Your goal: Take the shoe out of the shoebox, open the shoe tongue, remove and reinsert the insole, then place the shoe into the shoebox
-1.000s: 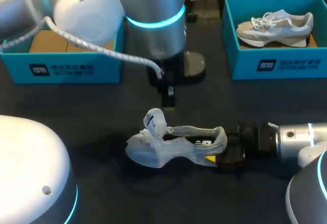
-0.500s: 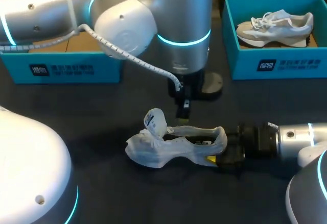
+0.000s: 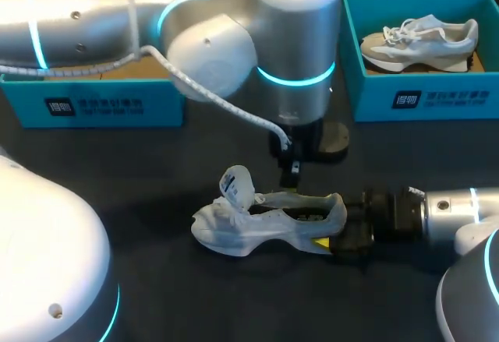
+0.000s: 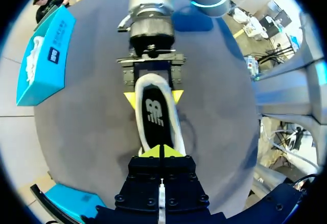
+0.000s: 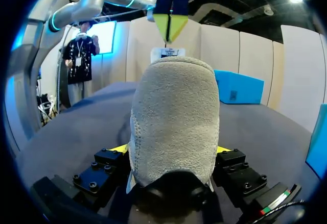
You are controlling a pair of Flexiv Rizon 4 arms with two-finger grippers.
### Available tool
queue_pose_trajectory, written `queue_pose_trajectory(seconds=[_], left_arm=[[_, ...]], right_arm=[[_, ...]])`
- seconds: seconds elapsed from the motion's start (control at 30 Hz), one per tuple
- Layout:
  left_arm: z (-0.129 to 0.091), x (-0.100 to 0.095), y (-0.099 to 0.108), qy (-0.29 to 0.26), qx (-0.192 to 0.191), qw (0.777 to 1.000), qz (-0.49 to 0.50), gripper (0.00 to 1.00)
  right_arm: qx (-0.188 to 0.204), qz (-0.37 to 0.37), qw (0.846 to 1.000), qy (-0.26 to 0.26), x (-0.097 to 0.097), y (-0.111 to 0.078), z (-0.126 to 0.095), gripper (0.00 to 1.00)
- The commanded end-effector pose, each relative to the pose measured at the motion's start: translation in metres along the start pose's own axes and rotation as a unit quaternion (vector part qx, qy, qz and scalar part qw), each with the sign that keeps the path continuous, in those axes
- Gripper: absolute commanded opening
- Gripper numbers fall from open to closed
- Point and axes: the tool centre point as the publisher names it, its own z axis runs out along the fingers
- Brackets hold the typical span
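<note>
Head view, lower centre: the white shoe is laid on the table, heel clamped by the right gripper; the left gripper is poised above it, fingers pressed together.

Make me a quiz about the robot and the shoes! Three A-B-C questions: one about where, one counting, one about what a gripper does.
1. Where is the beige shoe? A) inside a teal box B) on the bare table C) in a gripper
2. How many teal boxes are there? A) one B) two C) four
3. What is the right gripper doing? A) hanging open B) pinching a shoelace C) shut on the white shoe's heel
Answers: 1 A, it lies in that box. 2 B, a second box stands at the left. 3 C, its yellow tips press the heel from both sides.
</note>
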Motion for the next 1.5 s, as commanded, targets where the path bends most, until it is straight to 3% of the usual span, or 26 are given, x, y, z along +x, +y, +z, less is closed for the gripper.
queue_pose_trajectory(seconds=[0.03,0.4,0.83,1.27,1.3,1.33,1.37,1.4,1.5], left_arm=[[0.032,-0.007,-0.019,0.008,-0.007,1.000,0.003,0.00],[0.065,-0.007,-0.022,0.018,-0.007,1.000,0.017,0.00],[0.081,0.005,0.001,0.030,-0.010,0.999,0.007,0.00],[0.083,0.023,0.019,0.053,-0.010,0.998,0.008,0.00],[0.084,0.025,0.019,0.053,-0.010,0.999,0.008,0.05],[0.085,0.027,0.020,0.057,-0.008,0.998,0.009,0.23],[0.086,0.029,0.020,0.058,-0.008,0.998,0.010,0.35],[0.087,0.031,0.021,0.056,-0.008,0.998,0.009,0.40],[0.093,0.031,0.022,0.055,-0.010,0.998,0.005,0.39]], right_arm=[[0.002,0.000,1.000,0.000,0.000,0.001,-0.001,0.00],[0.002,0.000,1.000,0.000,0.000,0.001,-0.001,0.00],[0.002,0.000,1.000,0.000,0.000,0.001,-0.001,0.00],[0.002,0.000,1.000,0.000,0.000,0.001,-0.001,0.00],[0.002,0.000,1.000,0.000,0.000,0.001,-0.001,0.00],[0.002,0.000,1.000,0.000,0.000,0.001,-0.001,0.00],[0.002,0.000,1.000,0.000,0.000,0.001,-0.001,0.00],[0.002,0.000,1.000,0.000,0.000,0.001,-0.001,0.00],[0.002,0.000,1.000,0.000,0.000,0.001,-0.001,0.00]])
